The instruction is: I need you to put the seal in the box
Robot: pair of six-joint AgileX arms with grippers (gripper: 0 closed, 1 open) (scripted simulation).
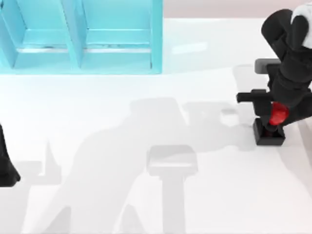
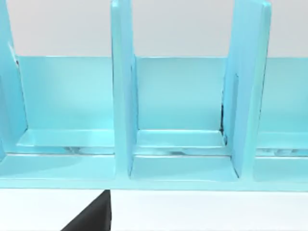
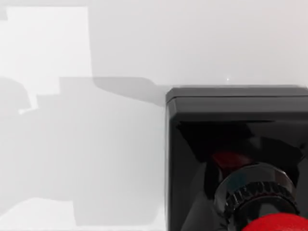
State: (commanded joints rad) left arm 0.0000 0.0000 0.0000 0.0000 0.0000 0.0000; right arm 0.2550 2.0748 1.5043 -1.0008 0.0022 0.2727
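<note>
The right gripper [image 1: 274, 114], finger state impossible to tell, sits over the red-knobbed, black-based seal [image 1: 271, 127], well right of the blue box [image 1: 157, 39].

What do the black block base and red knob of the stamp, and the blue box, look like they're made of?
The black square base looks like glossy hard plastic or lacquer: its top mirrors the stem. The red rounded knob is smooth and shiny, probably plastic. The light blue divided box has flat, evenly coloured, faintly reflective walls, perhaps plastic or painted board. The right gripper sits over the stamp.

Right arm [image 1: 292, 58] low, left arm [image 1: 7, 165] parked
</note>
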